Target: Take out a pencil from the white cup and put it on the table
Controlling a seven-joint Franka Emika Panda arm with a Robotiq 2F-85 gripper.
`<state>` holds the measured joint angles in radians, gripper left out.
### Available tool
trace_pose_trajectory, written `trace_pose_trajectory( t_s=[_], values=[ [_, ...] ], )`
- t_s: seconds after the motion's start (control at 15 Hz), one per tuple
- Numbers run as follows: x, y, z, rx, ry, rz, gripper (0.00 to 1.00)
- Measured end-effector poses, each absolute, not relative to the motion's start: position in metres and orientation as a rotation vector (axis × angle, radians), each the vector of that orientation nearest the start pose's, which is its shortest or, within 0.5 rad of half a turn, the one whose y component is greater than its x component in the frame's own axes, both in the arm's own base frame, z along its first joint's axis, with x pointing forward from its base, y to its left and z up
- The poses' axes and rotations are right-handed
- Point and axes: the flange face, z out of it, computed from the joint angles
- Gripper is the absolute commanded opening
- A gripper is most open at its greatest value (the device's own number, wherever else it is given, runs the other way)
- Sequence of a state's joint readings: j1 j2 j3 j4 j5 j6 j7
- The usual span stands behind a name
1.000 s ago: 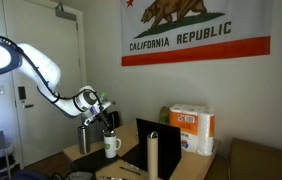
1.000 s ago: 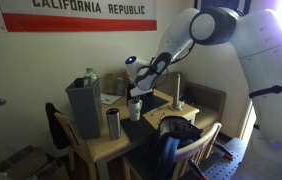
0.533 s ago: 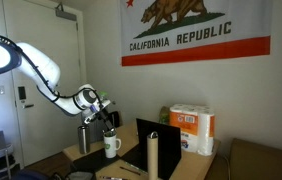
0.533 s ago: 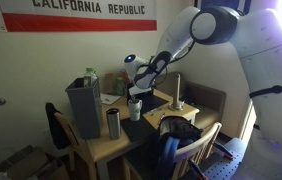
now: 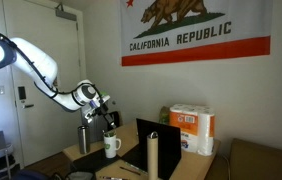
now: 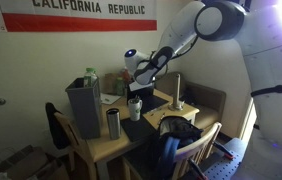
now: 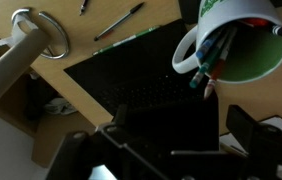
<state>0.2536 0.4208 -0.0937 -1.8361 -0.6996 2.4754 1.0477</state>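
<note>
Wooden table (image 7: 86, 35); smooth round white cup (image 7: 243, 45) holding pencils (image 7: 213, 55).

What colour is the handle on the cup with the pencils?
White. The cup's handle shows best in the wrist view.

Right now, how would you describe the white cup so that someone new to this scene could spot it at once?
Under the California Republic flag stands a cluttered wooden table. The white cup sits on it toward the end away from the paper towel pack. It is a short mug with a side handle and pens or pencils inside, unlike the taller, handleless silver tumbler beside it.
</note>
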Motion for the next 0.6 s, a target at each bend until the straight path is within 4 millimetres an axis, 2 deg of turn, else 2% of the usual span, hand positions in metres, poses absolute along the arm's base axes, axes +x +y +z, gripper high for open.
trace_pose_trajectory(
  t_s=[0.27, 0.4, 0.6],
  values=[
    [0.646, 0.112, 0.338, -3.298, 0.588, -0.813, 1.00],
    [0.641, 0.113, 0.335, -3.305, 0.573, -0.788, 1.00],
    [0.631, 0.117, 0.320, -3.322, 0.560, -0.730, 1.00]
  ],
)
